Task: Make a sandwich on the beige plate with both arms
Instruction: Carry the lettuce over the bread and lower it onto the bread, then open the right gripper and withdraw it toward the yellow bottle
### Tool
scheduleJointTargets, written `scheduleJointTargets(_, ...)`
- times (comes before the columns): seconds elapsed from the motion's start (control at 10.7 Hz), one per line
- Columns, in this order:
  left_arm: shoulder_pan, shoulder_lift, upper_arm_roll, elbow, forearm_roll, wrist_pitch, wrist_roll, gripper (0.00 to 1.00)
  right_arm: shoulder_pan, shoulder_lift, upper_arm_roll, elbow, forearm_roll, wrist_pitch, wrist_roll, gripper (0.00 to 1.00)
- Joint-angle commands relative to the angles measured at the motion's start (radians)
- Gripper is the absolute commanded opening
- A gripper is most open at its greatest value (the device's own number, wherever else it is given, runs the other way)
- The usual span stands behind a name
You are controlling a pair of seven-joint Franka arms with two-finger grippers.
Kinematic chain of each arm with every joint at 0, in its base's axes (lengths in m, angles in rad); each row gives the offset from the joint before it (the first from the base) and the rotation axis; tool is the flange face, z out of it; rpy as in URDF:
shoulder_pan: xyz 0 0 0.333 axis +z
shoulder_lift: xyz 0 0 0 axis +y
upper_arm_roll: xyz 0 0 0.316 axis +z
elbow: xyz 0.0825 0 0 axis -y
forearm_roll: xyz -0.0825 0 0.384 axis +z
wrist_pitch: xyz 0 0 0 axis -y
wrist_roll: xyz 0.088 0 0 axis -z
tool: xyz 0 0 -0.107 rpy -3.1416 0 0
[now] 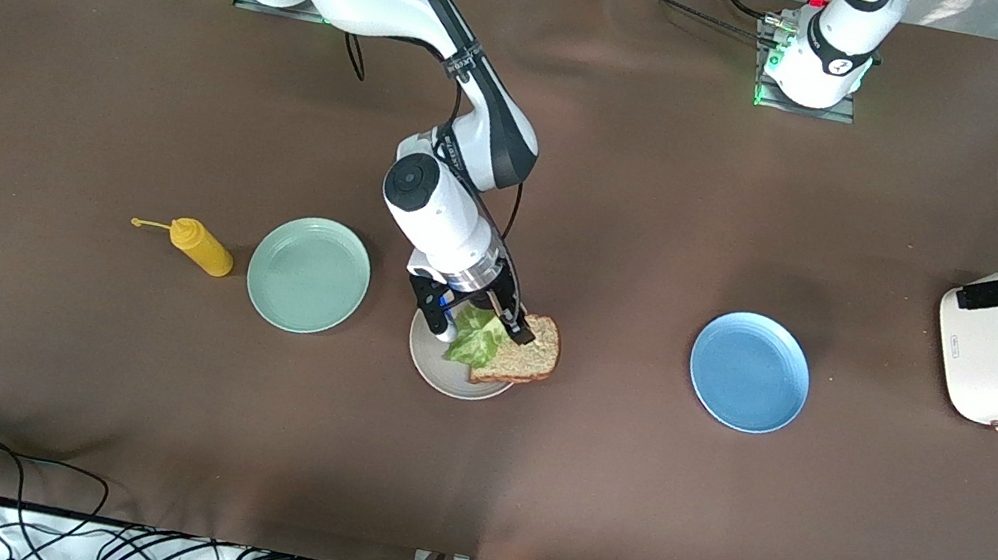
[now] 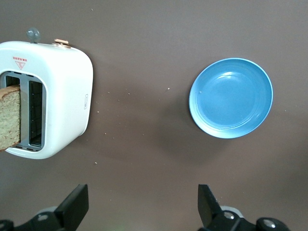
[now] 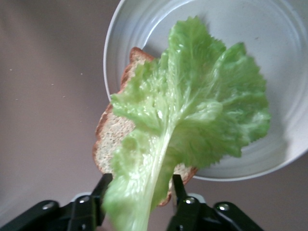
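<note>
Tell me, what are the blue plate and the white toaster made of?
The blue plate looks like glossy plastic or glazed pottery: light glints off its smooth middle, so I can't tell which. The toaster looks like smooth white plastic with rounded corners and a soft sheen, and what looks like dark metal wire shows inside its slots. A slice of bread sticks out of one slot.

Soft, even light falls from overhead on the brown tabletop point(image 1: 39, 365), leaving only faint, blurred shadows beside the blue plate point(image 1: 750, 372) and under the right arm. The beige plate point(image 3: 284, 57) looks washed out up close, and the lettuce leaf point(image 3: 192, 120) blurs toward the right wrist camera.
</note>
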Motion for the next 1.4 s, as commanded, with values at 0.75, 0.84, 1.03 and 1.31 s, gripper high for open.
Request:
scheduleJointTargets(0.75,-0.003,-0.003,-0.012,0.009,0.04,-0.011,-0.003,1.0,0.005,-0.313,-0.245,-0.045,-0.225,-0.597,-0.427,1.0)
scheduleJointTargets(0.84,0.0,-0.003,-0.011,0.012,0.04,-0.011,-0.001,1.0,0.005,-0.33,-0.295,-0.045,-0.225,-0.646,-0.557,1.0)
scheduleJointTargets(1.03,0.0,-0.003,-0.011,0.011,0.04,-0.011,0.0,1.0,0.005,-0.352,-0.418,-0.042,-0.222,-0.758,-0.857,1.0)
scheduleJointTargets(1.31,-0.003,-0.002,-0.012,0.005,0.039,-0.012,-0.003,1.0,0.005,-0.378,-0.561,-0.031,-0.222,-0.987,-1.162,1.0)
